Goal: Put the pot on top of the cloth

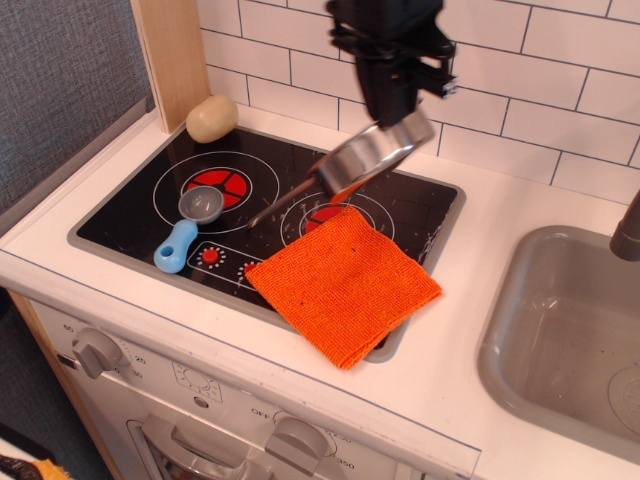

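The robot arm comes down from the top centre of the frame, and its gripper [398, 105] has the jaws pinching the upper right rim of the pot [372, 157]. The pot hangs below and slightly left of the jaws, lifted clear of the surface and tilted steeply, its rim side dropping toward the lower left. Its thin wire handle [285, 198] points down and to the left, with the tip over the black cooktop [140, 205] between the two red burner marks. The picture is slightly blurred around the pot.

The cloth [344, 281] lies flat in the centre of the frame, turned like a diamond, partly on the cooktop and partly over its front edge onto the white counter [520, 250]. The pot sits above the cloth's upper corner in the frame, apart from it.

At the left of the cooktop rests a small grey scoop with a blue handle [188, 228]. A pale rounded object [211, 118] lies at the upper left corner, and the grey sink [560, 330] fills the right side.
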You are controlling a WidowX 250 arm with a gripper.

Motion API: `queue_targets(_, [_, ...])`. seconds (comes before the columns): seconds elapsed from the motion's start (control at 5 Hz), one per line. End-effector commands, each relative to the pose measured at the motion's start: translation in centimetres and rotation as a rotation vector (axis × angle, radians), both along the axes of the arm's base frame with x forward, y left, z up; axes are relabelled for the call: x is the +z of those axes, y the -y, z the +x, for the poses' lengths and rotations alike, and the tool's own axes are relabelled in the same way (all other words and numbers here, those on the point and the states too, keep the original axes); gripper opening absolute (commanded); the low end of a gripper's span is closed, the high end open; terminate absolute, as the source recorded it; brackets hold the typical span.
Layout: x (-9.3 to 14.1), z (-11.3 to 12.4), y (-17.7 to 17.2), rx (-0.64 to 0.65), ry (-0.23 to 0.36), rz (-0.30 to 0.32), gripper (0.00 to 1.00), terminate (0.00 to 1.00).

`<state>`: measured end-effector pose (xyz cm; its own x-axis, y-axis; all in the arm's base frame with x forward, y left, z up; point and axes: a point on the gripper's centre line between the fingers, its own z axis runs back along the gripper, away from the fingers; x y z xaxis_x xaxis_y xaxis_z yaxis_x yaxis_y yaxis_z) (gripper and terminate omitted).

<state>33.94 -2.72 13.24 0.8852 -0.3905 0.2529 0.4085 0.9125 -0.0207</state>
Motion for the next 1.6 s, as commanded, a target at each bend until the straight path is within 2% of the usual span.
queue_targets(0.0, [0.2, -4.9, -2.6, -0.025, 0.003, 0.033, 0.00, 0.00])
queue_targets(0.6, [-6.7, -5.6, -2.4, -0.001, -0.174, 0.124, 0.00, 0.00])
queue_targets(0.8, [-6.7, -5.8, -2.1, -0.002, -0.185, 0.131, 0.00, 0.00])
queue_targets(1.0, [-5.9, -6.1, -1.5, -0.046, -0.156, 0.114, 0.00, 0.00])
queue_targets(1.4, [-3.3, -5.1, 1.7, -0.135, -0.089, 0.036, 0.00, 0.00])
